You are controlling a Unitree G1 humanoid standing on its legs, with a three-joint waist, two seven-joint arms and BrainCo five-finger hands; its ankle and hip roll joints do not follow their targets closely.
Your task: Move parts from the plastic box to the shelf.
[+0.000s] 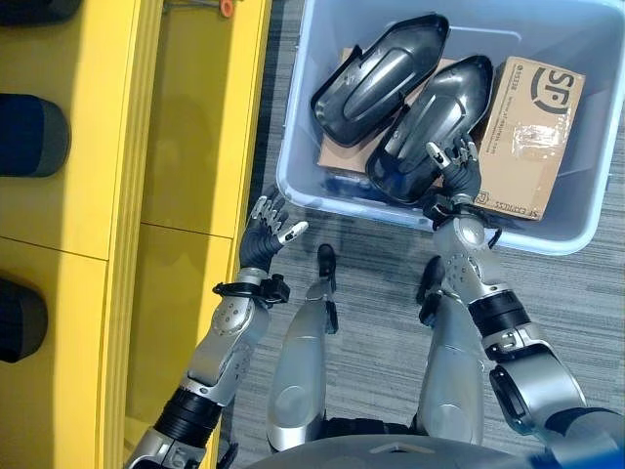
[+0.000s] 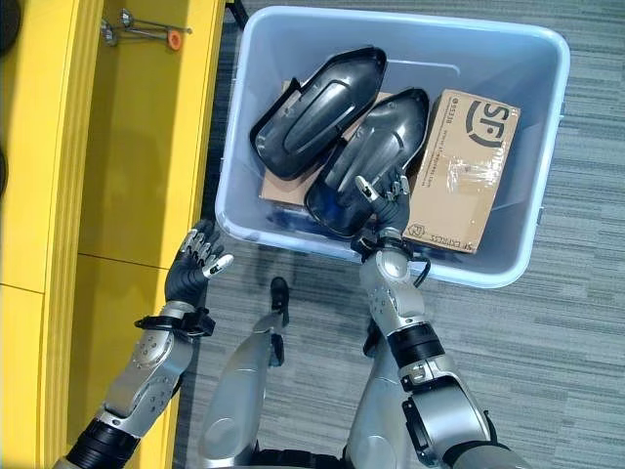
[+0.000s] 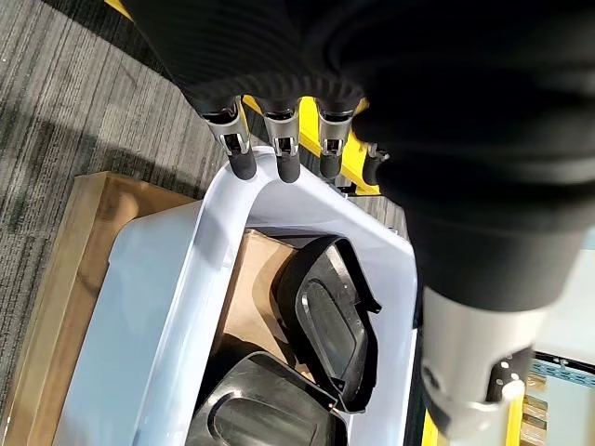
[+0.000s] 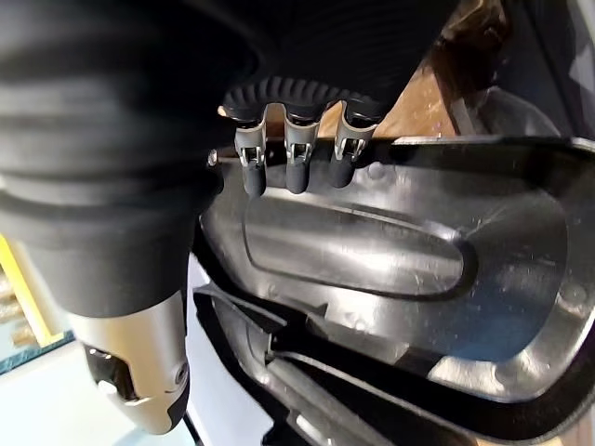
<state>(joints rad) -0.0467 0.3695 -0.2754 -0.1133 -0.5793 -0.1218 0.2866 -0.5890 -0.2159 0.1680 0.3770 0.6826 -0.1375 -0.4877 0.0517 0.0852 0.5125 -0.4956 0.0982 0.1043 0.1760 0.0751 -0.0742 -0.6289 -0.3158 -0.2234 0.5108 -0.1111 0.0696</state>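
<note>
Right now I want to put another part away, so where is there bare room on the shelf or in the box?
The yellow shelf board beside the pale blue plastic box lies bare. Box floor is open along its far wall. The middle is crowded: two black moulded shells and a brown cardboard carton.

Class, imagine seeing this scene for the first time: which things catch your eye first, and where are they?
Two glossy dark parts lie side by side in the pale blue plastic box, beside a cardboard package. The right hand hangs open over the nearer part, while the left hand waits open by the bright yellow shelf.
</note>
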